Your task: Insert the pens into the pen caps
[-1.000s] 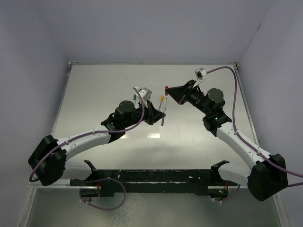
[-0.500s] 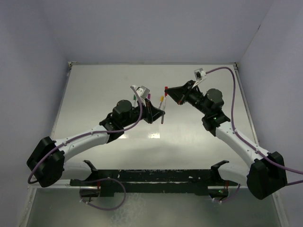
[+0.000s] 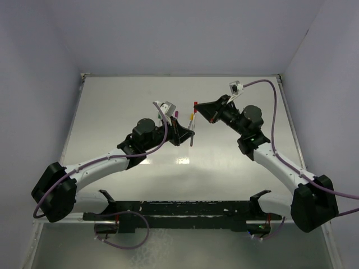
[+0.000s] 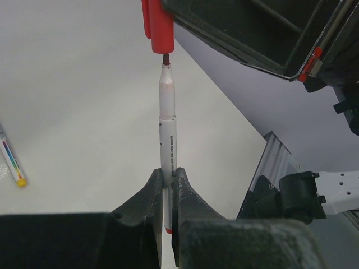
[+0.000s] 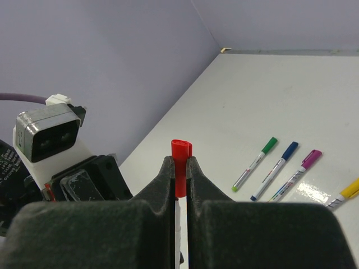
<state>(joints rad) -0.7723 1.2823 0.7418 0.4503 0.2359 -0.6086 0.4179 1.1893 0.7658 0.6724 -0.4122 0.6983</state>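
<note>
My left gripper [image 4: 167, 171] is shut on a white-grey pen [image 4: 167, 117] and holds it above the table, tip forward. The pen's dark red tip sits right at the mouth of the red cap [image 4: 158, 25]. My right gripper [image 5: 179, 159] is shut on that red cap [image 5: 180, 165], and the pen's white barrel [image 5: 177, 224] shows just under it between the fingers. In the top view the left gripper [image 3: 189, 132] and the right gripper [image 3: 199, 107] meet over the middle of the table, with the cap [image 3: 195, 104] at the pen's [image 3: 192, 139] far end.
Capped pens lie side by side on the white table [image 5: 291, 95]: green [image 5: 255, 163], blue [image 5: 275, 170], magenta [image 5: 295, 175] and yellow [image 5: 346, 191]. The yellow one also shows in the left wrist view [image 4: 12, 162]. The left arm's camera box [image 5: 50, 134] is close by.
The two grippers have drawn slightly closer together; the right gripper with the red cap shifted a little left and the left arm edged up and left.
</note>
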